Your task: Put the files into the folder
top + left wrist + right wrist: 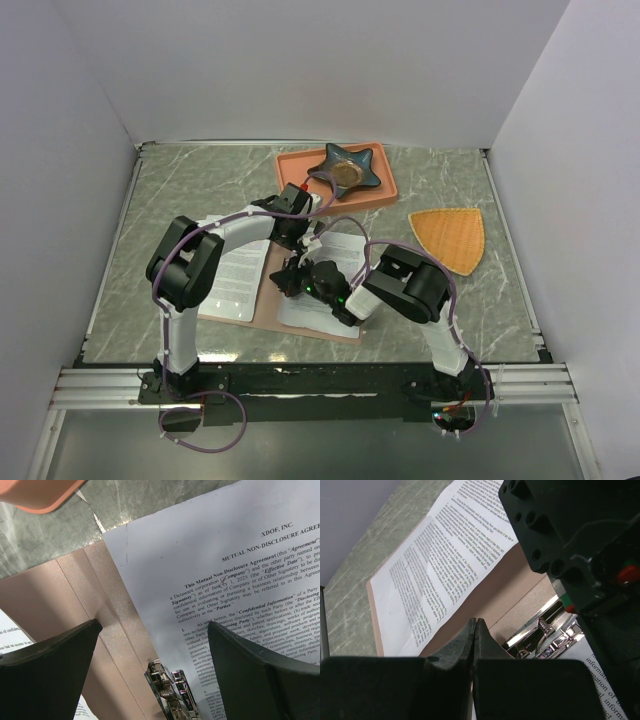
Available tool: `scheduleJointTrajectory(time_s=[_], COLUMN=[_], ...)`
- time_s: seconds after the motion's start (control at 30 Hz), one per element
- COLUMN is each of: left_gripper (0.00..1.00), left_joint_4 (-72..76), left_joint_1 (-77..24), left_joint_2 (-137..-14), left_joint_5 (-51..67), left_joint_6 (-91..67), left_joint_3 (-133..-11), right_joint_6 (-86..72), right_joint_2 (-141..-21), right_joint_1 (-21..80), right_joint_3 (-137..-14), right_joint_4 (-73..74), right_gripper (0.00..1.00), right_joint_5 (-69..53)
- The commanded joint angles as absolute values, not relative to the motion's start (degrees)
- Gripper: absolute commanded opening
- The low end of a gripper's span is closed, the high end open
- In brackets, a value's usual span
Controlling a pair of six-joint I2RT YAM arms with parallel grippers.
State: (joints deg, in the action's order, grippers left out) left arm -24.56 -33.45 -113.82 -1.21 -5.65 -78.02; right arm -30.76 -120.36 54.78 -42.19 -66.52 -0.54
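The pinkish-brown folder [266,297] lies open and flat mid-table. One printed sheet [235,272] lies on its left half and another [312,312] on its right half. My left gripper [304,240] is open and hovers over the spine. In the left wrist view the gripper [154,630] straddles the folder [60,595], the silver clip [168,688] and the edge of the right sheet [225,555]. My right gripper [287,281] is shut and empty. In the right wrist view its tips [476,621] are low over the folder [495,590], next to the clip [546,636], with the left sheet [430,555] beyond.
A salmon-orange tray [290,170] holding a dark star-shaped dish [345,170] stands at the back, close behind the left gripper; its corner shows in the left wrist view [40,495]. An orange fan-shaped mat [450,238] lies to the right. White walls enclose the table.
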Motion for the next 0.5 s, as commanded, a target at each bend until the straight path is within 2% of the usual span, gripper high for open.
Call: scheduleJointTrajectory(time_s=[0.0, 0.47], left_gripper=[0.99, 0.99], left_joint_4=[-27.1, -27.2], left_joint_1=[-32.8, -32.8], left_joint_2=[-114.3, -114.6], left_joint_5=[-0.5, -0.5], left_joint_6=[-6.3, -6.5], left_joint_3=[-76.1, -76.3], right_joint_6=[-29.3, -29.9], right_joint_2=[-127.1, -125.5], right_joint_1=[55.8, 56.6], right_joint_3=[-36.8, -36.1], right_joint_4=[-44.6, -39.6], right_gripper=[0.00, 0.00], right_joint_5=[-1.9, -0.1])
